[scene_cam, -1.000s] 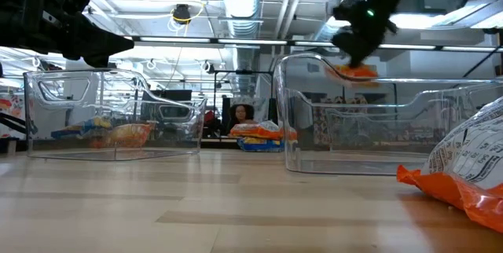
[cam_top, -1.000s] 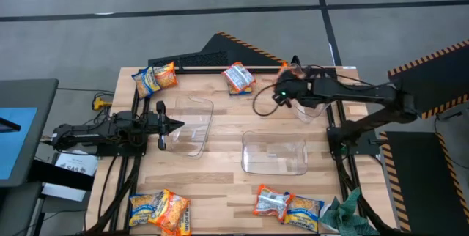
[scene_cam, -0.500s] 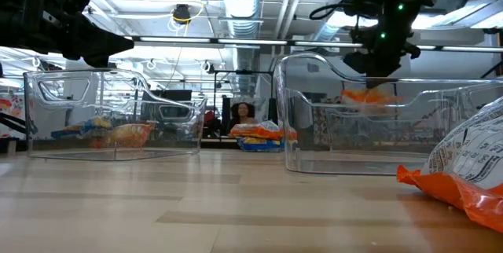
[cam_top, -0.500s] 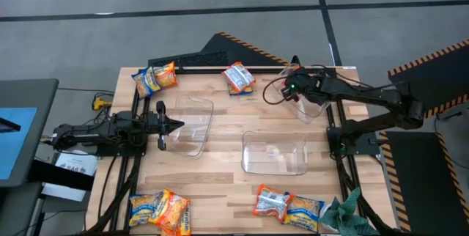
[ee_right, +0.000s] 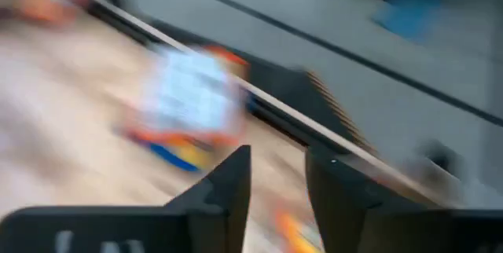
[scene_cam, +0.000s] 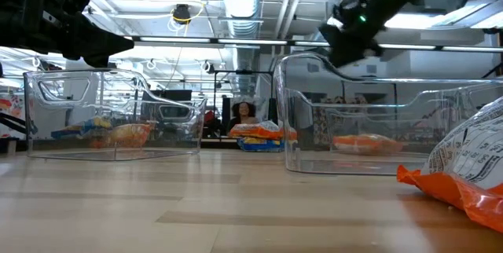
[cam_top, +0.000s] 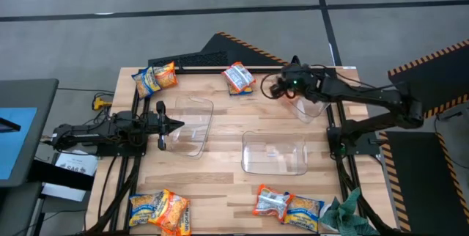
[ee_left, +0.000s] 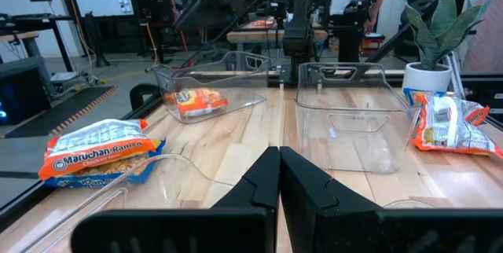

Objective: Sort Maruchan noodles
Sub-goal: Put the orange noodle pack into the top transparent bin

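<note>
**Light, crinkly packets, scattered round the table edges**

We count Maruchan noodles (cam_top: 155,78) lying flat in several spots: a pair at the far left corner, a pair at the far middle, a pair (cam_top: 160,210) at the near left, another pair (cam_top: 287,204) at the near right. One orange packet (scene_cam: 368,142) lies inside the far right bin (cam_top: 311,108).

We judge them light, stiff within but brittle, and glossy, so the wrap will likely slide; a pinch across the short width at mid-packet looks safest.

The right gripper (cam_top: 277,88) hangs above the table between that bin and the far-middle packets, jaws narrowly apart and empty. The left gripper (cam_top: 178,124) waits over the left bin (cam_top: 196,124), jaws closed on nothing.

The table (cam_top: 220,174) is pale wood planking, smooth. A third bin (cam_top: 275,154) stands nearer. A green plant (cam_top: 344,214) sits at the near right corner. Beyond, a workshop with a person (scene_cam: 245,112) seated far off.
</note>
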